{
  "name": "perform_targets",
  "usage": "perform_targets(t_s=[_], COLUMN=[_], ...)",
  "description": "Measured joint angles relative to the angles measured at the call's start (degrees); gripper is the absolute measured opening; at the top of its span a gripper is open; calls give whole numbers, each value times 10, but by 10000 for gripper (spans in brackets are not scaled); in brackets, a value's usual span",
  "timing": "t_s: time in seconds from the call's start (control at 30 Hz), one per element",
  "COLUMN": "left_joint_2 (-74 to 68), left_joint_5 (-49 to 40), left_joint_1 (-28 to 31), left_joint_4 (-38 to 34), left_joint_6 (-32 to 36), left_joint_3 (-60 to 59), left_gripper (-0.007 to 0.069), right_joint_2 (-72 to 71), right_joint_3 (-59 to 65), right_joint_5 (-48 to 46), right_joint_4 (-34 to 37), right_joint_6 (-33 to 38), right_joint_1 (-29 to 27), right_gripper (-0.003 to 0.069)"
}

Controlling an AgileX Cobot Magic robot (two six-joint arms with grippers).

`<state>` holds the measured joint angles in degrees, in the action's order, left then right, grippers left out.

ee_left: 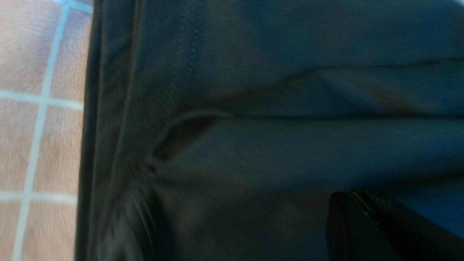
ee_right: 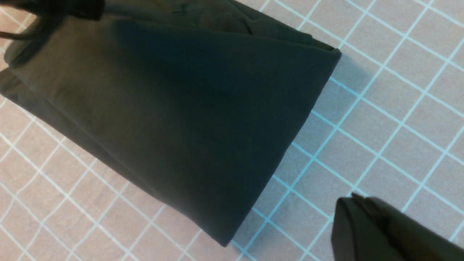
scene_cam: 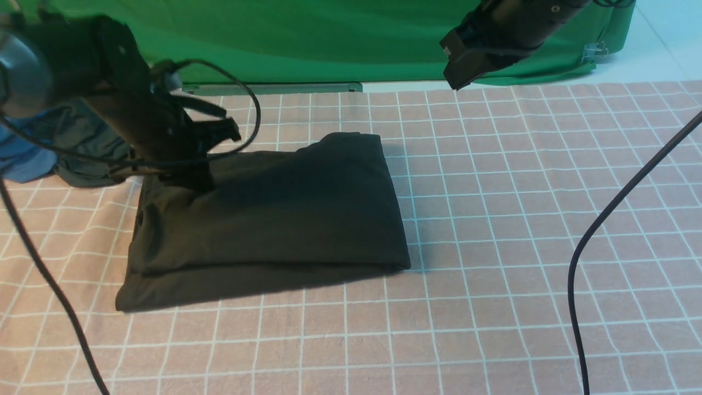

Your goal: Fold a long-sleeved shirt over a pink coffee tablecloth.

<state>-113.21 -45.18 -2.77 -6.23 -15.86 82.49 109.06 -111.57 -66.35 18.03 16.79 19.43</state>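
Note:
The long-sleeved shirt (scene_cam: 274, 219) lies folded into a black rectangle on the pink coffee tablecloth (scene_cam: 521, 219), left of centre; no print shows. My left gripper (scene_cam: 200, 184) points down onto the shirt's far left part, its jaws shut. In the left wrist view the shut left gripper (ee_left: 349, 195) hovers close over the shirt's (ee_left: 290, 145) dark folds and hem, with no cloth seen pinched, and the tablecloth (ee_left: 36, 145) shows beside it. My right gripper (scene_cam: 455, 71) hangs high at the back right. In the right wrist view the right gripper (ee_right: 353, 197) is shut and empty over the tablecloth (ee_right: 380, 127), apart from the shirt (ee_right: 181, 108).
A plain green cloth (scene_cam: 329, 38) hangs across the back. A blue garment (scene_cam: 22, 159) and a dark grey garment (scene_cam: 82, 148) are bunched at the far left behind my left arm. Black cables (scene_cam: 603, 219) (scene_cam: 49, 285) hang at the right and left.

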Motion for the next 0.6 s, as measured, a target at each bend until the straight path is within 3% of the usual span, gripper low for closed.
perform_targets(t_s=[0.37,0.53,0.6], left_joint_2=[-32,13,63], left_joint_5=[45,22,-3], left_joint_1=[61,80,80], left_joint_4=[7,-12,-58], left_joint_6=[-61,-21,28], left_joint_3=[0,0,0], left_gripper=[13,13,13], right_joint_2=[0,-4,-7], right_joint_3=[0,0,0], right_joint_5=[-32,-34,-35], right_joint_4=[0,0,1], right_joint_6=[2,-2,-3], right_joint_1=[0,0,0], right_gripper=[43,43,43])
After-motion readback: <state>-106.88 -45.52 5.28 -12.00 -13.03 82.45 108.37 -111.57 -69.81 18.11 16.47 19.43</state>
